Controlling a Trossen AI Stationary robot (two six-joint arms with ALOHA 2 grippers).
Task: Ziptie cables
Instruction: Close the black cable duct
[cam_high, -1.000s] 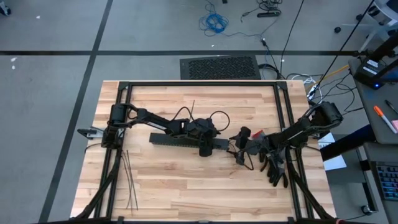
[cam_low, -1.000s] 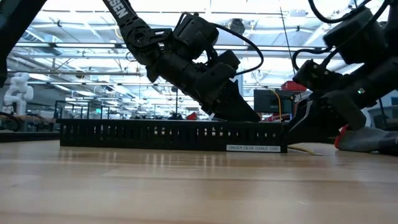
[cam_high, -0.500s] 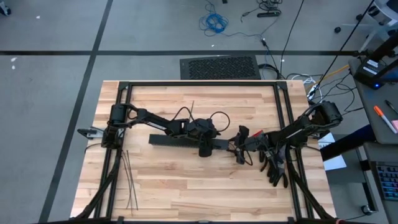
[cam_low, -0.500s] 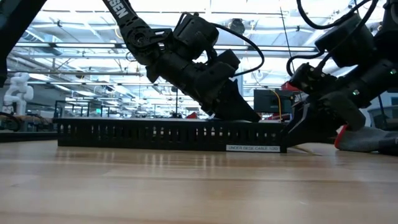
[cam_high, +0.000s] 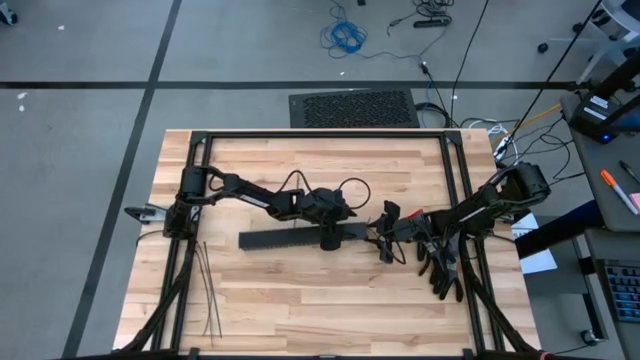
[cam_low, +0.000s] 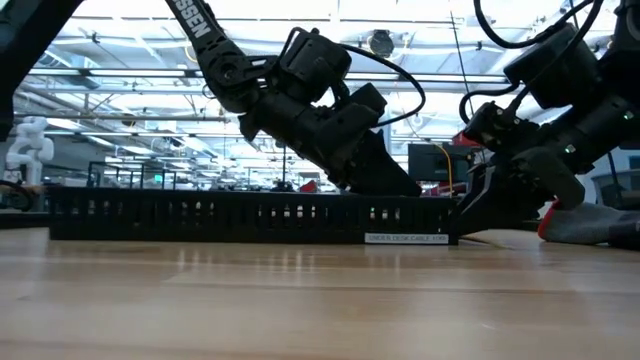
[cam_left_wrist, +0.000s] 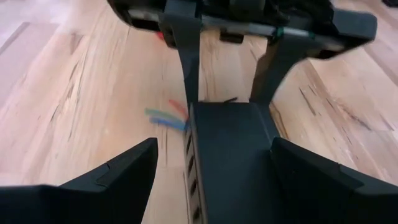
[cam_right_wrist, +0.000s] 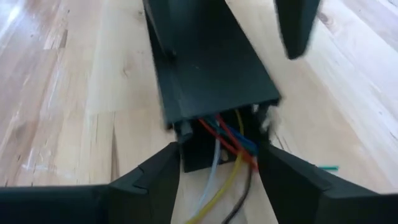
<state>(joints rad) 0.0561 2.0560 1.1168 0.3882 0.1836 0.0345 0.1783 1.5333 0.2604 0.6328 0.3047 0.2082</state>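
- The right end effector (cam_right_wrist: 214, 180) sat at the end of the long black slotted plastic duct (cam_high: 300, 238), its two dark fingers (cam_right_wrist: 149, 180) spread to either side of the duct's open mouth; whether they pressed on the duct or merely flanked it could not be told.
- The left end effector (cam_left_wrist: 211, 168) straddled the same duct farther along, fingers wide apart on each side of it, seemingly bracing it.
- The bundle of thin red, blue, yellow and pale wires (cam_right_wrist: 227, 146) ran inside the duct and spilled out of its end between the right fingers.
- The thin, straight dark plastic zipties (cam_high: 208, 290) lay on the wooden tabletop (cam_high: 300, 300) near the left arm's base, well apart from both end effectors.
- Judged from this, another ziptie already seemed to be on the duct, its thin tail sticking out behind the left arm.
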